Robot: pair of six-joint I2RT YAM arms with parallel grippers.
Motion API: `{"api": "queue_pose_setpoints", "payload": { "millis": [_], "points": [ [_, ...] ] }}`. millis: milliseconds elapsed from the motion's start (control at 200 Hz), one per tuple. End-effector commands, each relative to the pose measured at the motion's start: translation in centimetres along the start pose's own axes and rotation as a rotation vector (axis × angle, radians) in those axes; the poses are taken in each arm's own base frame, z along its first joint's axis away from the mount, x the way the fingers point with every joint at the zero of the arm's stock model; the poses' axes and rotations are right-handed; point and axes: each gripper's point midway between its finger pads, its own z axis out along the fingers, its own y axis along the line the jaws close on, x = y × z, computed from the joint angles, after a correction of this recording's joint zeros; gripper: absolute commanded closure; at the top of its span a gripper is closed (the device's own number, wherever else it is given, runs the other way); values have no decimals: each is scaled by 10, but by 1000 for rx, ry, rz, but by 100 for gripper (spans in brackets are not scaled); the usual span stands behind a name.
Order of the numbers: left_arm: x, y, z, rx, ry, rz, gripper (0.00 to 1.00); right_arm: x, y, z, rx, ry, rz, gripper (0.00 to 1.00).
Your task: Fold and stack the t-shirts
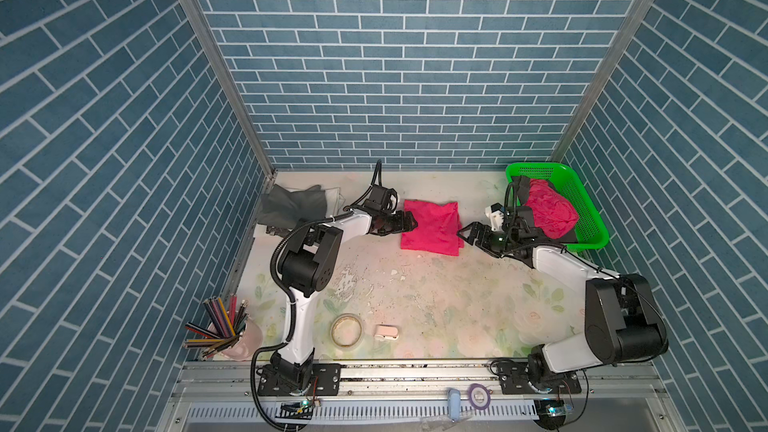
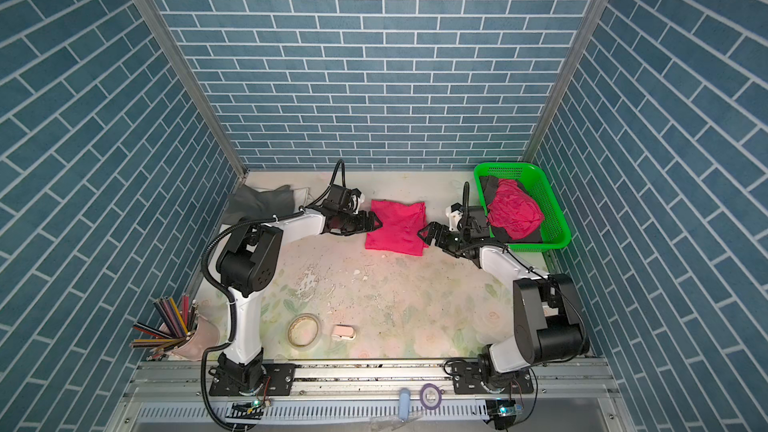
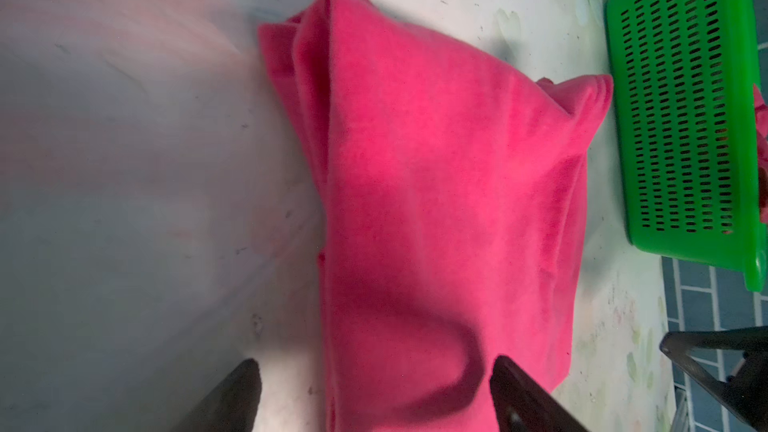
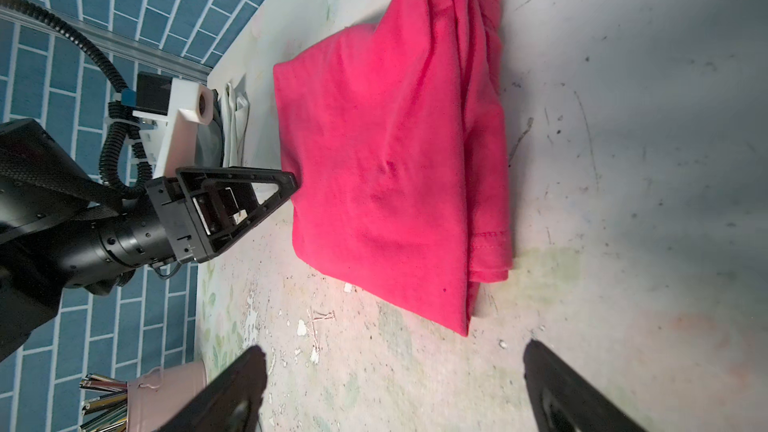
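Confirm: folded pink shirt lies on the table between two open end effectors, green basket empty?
No: the green basket holds a crumpled pink shirt, as both top views show. The folded pink shirt does lie between the open left end effector and right end effector.

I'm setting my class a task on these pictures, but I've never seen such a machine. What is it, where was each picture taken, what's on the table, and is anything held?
These are two robot arms bolted at a table's front edge, each ending in a two-fingered gripper. Two pictures look down from overhead; two come from cameras on the arms' wrists. A folded pink t-shirt lies between the left gripper and right gripper. Both stand open, holding nothing. A green mesh basket holds a crumpled pink t-shirt over dark cloth. A dark grey garment, a cup of coloured pencils and a tape roll lie elsewhere.
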Motion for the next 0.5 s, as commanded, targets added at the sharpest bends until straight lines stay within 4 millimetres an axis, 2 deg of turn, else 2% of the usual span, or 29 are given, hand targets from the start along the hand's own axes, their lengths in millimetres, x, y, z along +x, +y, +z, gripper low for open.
{"api": "queue_pose_setpoints", "payload": {
  "millis": [0, 90, 210, 270, 365, 495],
  "points": [
    [16, 3, 18, 26, 63, -21, 12, -5, 9, -4, -33, -22, -55, 3],
    [19, 3, 25, 28, 81, -28, 13, -6, 11, -5, -35, -26, -57, 4],
    [21, 7, 33, 15, 99, -26, 25, -5, 10, -7, -33, -34, -60, 5],
    [22, 13, 37, -3, 105, -17, 41, -4, 10, -9, -33, -38, -60, 5],
    [21, 15, 41, -20, 116, 8, 75, -5, 10, -11, -30, -46, -60, 5],
    [2, 6, 26, -53, 79, 70, 96, -6, 10, -14, -27, -51, -64, 6]
  ]
}}
